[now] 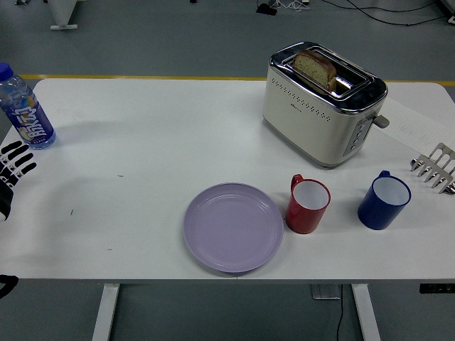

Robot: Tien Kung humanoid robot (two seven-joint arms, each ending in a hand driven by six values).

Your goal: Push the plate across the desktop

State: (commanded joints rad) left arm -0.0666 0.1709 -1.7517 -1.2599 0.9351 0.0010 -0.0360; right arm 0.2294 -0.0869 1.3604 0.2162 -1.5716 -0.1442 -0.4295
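While the left hand (13, 170) sits at the far left edge of the view, only partly visible, its black fingers (20, 158) with white joint marks are spread flat and relaxed over the white table (156, 142), holding nothing. The right hand does not appear anywhere.

Just beyond those fingertips, toward the far side of the table, stands an upright water bottle (25, 110) with a blue cap and a colourful label; it is near the fingers but not touching them.

Well away from the fingers, across a wide stretch of bare tabletop to their right, lies the lavender plate (233, 227). It rests flat and close to the table's near edge, with nothing on it and nothing touching it on the fingers' side. Just past the plate, on the side farthest from the fingers, a red mug (308, 205) stands upright almost against the plate's rim, its handle turned toward the far side of the table. Farther still from the fingers is a blue mug (384, 201), also upright, apart from the red one.

Beyond the two mugs stands a cream and chrome toaster (322, 103) with a slice of bread (315, 67) sticking up from one slot. At the right edge of the view, as far from the fingers as anything gets, a metal rack (436, 167) is partly in view.
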